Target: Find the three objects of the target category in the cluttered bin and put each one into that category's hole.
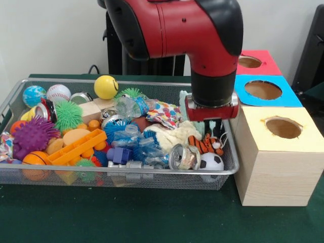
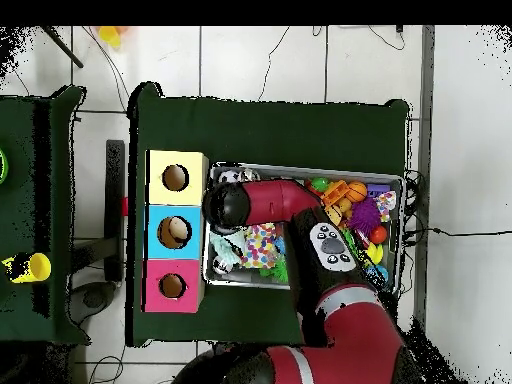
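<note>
- Bin [image 1: 230, 169] fills the left and middle of the front view, packed with balls, cans and crumpled bottles; target category isn't obvious to me.
- Boxes at right: yellow-topped box [image 1: 276, 167] nearest, blue box [image 1: 291, 91] and red box [image 1: 271, 63] behind it, holes all open.
- Gripper [image 1: 215, 124] hangs low at the bin's right end, just behind the tiger toy [image 1: 205, 144]; can't tell whether its fingers are apart or together.
- Looks like the searching/picking step; next move probably needs a clean grab and a lift over the rim.

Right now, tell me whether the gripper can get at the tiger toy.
Probably yes. The gripper hangs right behind the striped tiger toy at the bin's box-side end, and nothing lies on top of the toy. The soccer ball and crushed can crowd its near side.
</note>
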Tool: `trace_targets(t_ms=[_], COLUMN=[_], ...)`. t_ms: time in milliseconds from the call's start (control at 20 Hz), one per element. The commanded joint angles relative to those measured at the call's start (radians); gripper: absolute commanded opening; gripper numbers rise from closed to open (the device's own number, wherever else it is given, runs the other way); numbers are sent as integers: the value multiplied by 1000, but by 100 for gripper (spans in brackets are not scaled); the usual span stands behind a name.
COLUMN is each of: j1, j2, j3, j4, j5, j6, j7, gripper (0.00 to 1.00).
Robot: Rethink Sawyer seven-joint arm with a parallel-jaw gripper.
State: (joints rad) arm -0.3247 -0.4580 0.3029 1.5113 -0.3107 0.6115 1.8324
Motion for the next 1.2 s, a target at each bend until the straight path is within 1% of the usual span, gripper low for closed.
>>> trace_targets(t_ms=[50,200,450,850,1000,1150,1200], j1=[-19,-25,-28,-34,-45,-69,-80], j2=[-170,-163,-155,-158,-155,-152,-145], j3=[44,46,43,34,24,21,24], j4=[60,69,63,62,78,113,129], j5=[78,84,92,68,50,34,31], j6=[26,6,2,-2,-8,-21,-44], j7=[90,80,61,29,15,-3,-2], gripper=[0,0,0,0,0,0,0])
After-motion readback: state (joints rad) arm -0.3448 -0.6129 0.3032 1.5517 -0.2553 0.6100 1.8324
